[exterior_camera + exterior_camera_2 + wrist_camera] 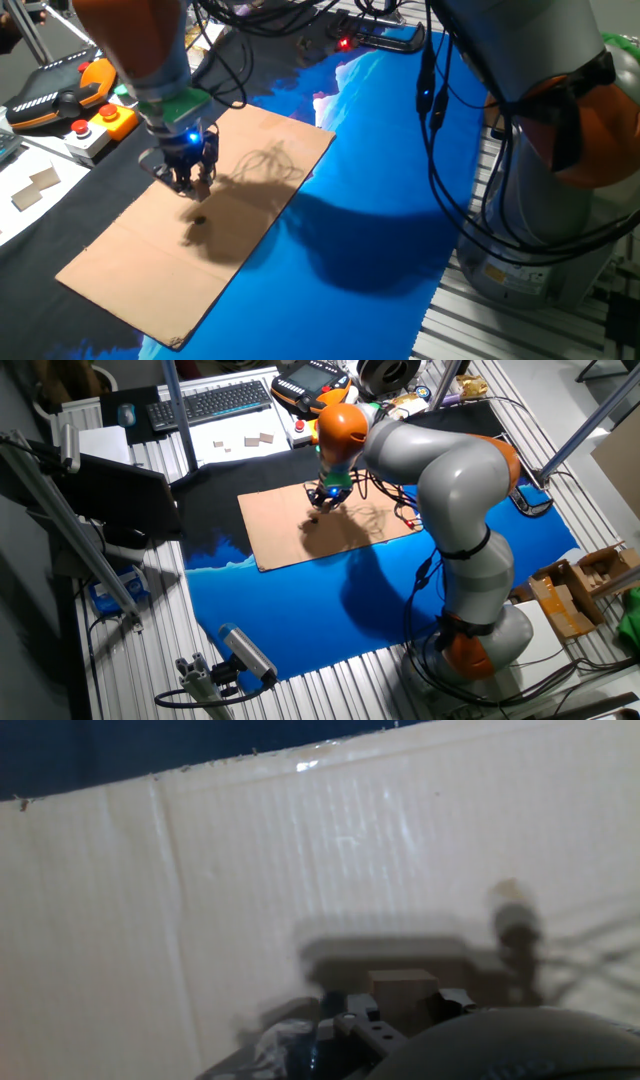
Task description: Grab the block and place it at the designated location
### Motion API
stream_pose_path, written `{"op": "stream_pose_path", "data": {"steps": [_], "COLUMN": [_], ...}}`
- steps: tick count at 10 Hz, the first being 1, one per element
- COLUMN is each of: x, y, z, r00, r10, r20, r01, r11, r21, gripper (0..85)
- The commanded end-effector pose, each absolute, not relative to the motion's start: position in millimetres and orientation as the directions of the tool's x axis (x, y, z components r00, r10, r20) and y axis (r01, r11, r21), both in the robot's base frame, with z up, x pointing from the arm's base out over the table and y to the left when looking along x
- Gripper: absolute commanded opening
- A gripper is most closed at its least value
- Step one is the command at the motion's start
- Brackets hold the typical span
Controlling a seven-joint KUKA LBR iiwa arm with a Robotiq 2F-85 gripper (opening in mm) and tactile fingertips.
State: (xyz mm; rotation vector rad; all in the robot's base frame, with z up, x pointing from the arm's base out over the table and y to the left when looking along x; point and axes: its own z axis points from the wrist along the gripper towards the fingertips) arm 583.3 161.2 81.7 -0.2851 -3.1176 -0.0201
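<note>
- Jaws (400, 1010) are clamped on the block (402, 992), which shows in the hand view as a small tan cube pinched between the dark fingers, just above the cardboard.
- Desk (400, 170) comes next as the largest thing: it carries a blue cloth, and the arm (450, 470) reaches across it from the right side.
- Cardboard sheet (150, 260) lies on the cloth, plain brown, with the arm's shadow falling over its middle.
- Gripper body (green housing, blue light) hangs low over the sheet's upper-left part in one fixed view, with the block held off the surface.
- Designated location (197, 221) is a small dark dot on the bare cardboard, near the jaws and a little toward the sheet's near end; in the hand view it appears blurred, off to the right of the block.
- Judging by this, the carry step is in hand: the block is grasped but not yet set down.
- Next move calls for a short sideways shift until the cube sits over the dot, then a gentle descent and release (the cube is clearly wider than the dot).
</note>
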Motion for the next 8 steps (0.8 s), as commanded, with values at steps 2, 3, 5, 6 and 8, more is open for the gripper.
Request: {"op": "stream_pose_path", "data": {"steps": [2,3,5,6,8], "x": [582.7,582.4,582.0,580.8,576.6], "y": [168.1,170.3,173.1,175.6,180.5], "z": [76.8,75.0,70.7,66.1,58.4], "r00": [-0.981,-0.981,-0.979,-0.978,-0.977], "r10": [0.191,0.196,0.202,0.207,0.214], "r20": [0.008,0.007,0.004,-0.002,-0.007], "r01": [0.191,0.196,0.202,0.207,0.214], "r11": [0.981,0.981,0.979,0.978,0.977], "r21": [0.012,0.013,0.013,0.013,0.011], "gripper": [0.7,0.7,0.7,0.7,0.7]}}
